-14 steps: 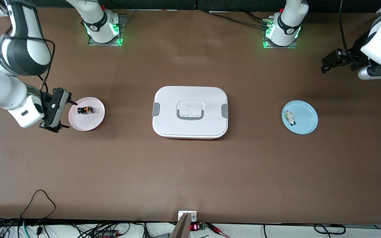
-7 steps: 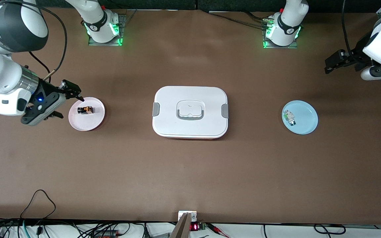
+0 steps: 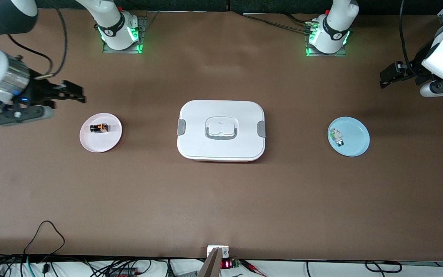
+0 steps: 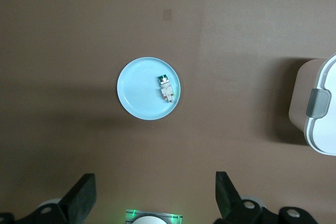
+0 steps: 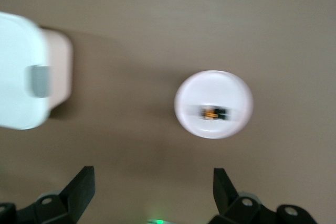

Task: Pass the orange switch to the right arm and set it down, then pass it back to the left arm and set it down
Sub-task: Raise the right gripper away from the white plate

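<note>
The orange switch (image 3: 99, 127), a tiny black block with orange marks, lies on a small pink plate (image 3: 108, 143) toward the right arm's end of the table; the right wrist view shows the switch (image 5: 212, 112) blurred on that plate (image 5: 231, 87). My right gripper (image 3: 76, 94) hangs open and empty over bare table beside the plate, nothing between its fingers (image 5: 79, 187). The white lidded box (image 3: 221, 130) sits mid-table. My left gripper (image 3: 388, 77) is open and empty, high over the table's left-arm end, and its fingers (image 4: 81, 195) frame bare table.
A light blue plate (image 3: 356, 140) with a tiny white-and-green component (image 3: 336, 137) lies toward the left arm's end; the left wrist view shows both the plate (image 4: 136, 90) and the box's latch (image 4: 318, 102). Both arm bases glow green. Cables run along the front edge.
My right gripper has swung up and away from the pink plate's rim, now over bare table farther from the front camera. The switch stays on the plate. The left gripper barely drifted.
</note>
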`<move>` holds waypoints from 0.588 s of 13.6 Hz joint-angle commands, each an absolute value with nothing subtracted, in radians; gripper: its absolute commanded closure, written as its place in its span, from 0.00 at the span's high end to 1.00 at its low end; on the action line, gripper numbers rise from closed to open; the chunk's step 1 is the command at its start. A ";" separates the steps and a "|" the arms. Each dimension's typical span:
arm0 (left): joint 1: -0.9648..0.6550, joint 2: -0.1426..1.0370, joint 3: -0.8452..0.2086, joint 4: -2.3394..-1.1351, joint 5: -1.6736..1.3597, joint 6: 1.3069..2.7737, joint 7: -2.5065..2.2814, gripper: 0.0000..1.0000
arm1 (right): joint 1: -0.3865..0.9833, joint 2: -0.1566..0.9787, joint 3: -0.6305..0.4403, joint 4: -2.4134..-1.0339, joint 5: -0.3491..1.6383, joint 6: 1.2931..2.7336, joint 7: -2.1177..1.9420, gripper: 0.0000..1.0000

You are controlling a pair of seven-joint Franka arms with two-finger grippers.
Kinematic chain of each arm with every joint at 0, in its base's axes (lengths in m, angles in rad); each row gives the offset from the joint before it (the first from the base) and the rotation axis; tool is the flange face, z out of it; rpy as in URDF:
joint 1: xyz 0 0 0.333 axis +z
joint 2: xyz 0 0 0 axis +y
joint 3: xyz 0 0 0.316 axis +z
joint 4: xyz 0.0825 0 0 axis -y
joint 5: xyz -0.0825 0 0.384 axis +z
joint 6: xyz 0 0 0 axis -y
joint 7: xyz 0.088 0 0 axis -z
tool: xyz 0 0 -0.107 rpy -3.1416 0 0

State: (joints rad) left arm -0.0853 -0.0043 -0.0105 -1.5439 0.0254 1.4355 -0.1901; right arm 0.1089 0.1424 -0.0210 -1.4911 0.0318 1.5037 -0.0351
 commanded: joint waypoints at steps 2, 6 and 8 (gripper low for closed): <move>-0.087 0.006 -0.009 -1.516 0.034 1.427 -0.178 1.00 | 0.101 0.140 -0.126 -1.421 -0.066 1.473 -0.145 1.00; -0.087 0.008 -0.012 -1.516 0.032 1.427 -0.179 1.00 | 0.104 0.126 -0.112 -1.413 -0.017 1.336 0.146 1.00; -0.087 0.006 -0.012 -1.516 0.034 1.425 -0.181 1.00 | 0.097 0.126 -0.118 -1.411 -0.020 1.356 0.117 1.00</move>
State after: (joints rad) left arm -0.0855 -0.0043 -0.0117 -1.5431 0.0254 1.4356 -0.1901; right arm 0.1023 0.1295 -0.1198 -1.4234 -0.0283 1.3634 0.0998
